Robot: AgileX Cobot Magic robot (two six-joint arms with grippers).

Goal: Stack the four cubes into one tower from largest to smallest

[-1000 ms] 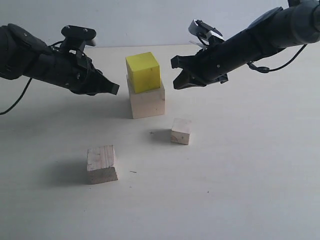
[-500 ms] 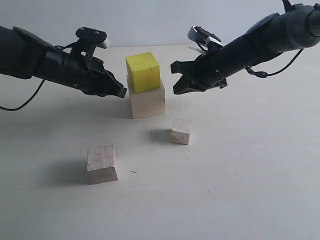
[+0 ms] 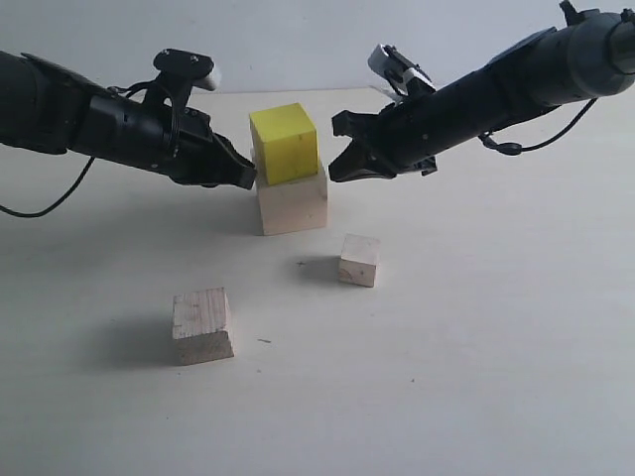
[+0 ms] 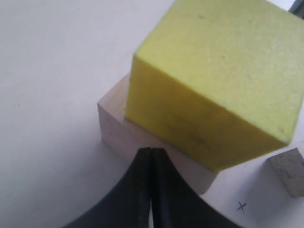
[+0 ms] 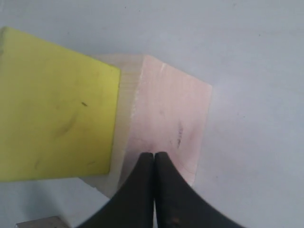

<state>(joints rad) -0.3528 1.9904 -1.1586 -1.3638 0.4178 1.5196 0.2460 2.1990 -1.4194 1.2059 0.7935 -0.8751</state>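
Left fingers (image 3: 241, 177) are pressed together, pinching nothing. Their tip sits low on the left side of the yellow cube (image 3: 284, 144), right at the line where it meets the large wooden cube (image 3: 294, 206). You can't tell from any view whether the tip touches or only sits just beside it.

Right fingers (image 3: 340, 169) are pressed together too, and empty. The tip points at the stack's right side at about the same line, and a thin gap shows in the exterior view. In the right wrist view the tip lines up with the base's wood face, just beside the yellow cube's edge.

Stack as you see it: 2 cubes only. The large wooden cube is on the desk (image 3: 476, 357) with the yellow cube on top. The yellow one isn't square to the base. It's twisted a bit, and the left wrist view shows a bare wedge of the base's top by the fingers.

The other 2 cubes lie loose on the desk in front of the stack, apart from each other and from both arms:
- The small wooden cube (image 3: 358, 260) is near the stack, front-right of it.
- The medium wooden cube (image 3: 202, 325) is further forward, to the left.

The left wrist view also catches 1 wooden corner at the frame edge. That is the small wooden cube.
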